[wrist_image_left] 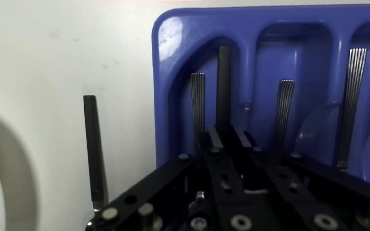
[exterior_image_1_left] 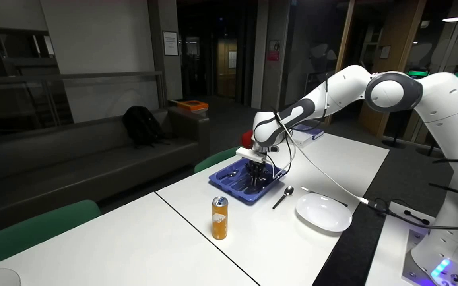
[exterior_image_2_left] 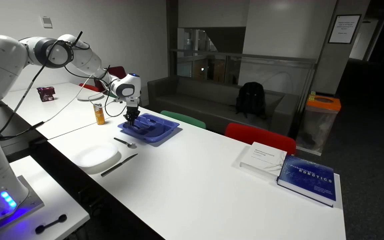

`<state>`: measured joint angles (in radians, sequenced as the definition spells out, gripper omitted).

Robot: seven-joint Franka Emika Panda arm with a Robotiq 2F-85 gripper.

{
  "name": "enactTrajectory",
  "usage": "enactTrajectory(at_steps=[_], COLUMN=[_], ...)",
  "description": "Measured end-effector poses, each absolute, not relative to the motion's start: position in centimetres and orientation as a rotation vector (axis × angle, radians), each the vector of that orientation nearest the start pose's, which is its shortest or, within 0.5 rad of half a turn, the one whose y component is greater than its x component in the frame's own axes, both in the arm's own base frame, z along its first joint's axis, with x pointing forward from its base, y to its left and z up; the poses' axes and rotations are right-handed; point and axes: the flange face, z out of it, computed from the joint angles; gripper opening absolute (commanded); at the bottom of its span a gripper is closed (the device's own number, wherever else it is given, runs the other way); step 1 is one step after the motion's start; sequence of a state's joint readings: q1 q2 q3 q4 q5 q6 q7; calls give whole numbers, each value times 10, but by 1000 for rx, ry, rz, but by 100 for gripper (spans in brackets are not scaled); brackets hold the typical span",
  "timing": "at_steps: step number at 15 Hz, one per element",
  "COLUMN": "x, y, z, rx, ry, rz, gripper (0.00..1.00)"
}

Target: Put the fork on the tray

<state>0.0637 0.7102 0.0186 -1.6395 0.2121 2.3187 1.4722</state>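
Note:
The blue tray lies on the white table and also shows in another exterior view. In the wrist view the tray has several compartments. The fork's dark handle lies lengthwise over the leftmost compartment, beside a metal handle. My gripper points down into the tray, its fingers close together on either side of the fork's handle. The gripper is low inside the tray in both exterior views. The fork's far end is hidden under the gripper.
A dark-handled spoon lies beside the tray, and a white plate stands near the robot. A knife lies by the plate. An orange can stands near the tray. Other metal utensils lie in the tray. Books lie farther off.

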Motion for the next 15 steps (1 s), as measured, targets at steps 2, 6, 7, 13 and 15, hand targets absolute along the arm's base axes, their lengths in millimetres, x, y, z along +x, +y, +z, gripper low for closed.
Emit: enactTrajectory(at_steps=[2,6,7,13,15], x=[682,683,683,685,686], y=[56,52,50,47,47], z=[198,195,194,182,178], rx=[-2181,-2206,-2213,-2229,-2219], ry=[2116,2091,2085,2065,2070], rz=[208,208,209,225,233], gripper=[3,3,3,3,3])
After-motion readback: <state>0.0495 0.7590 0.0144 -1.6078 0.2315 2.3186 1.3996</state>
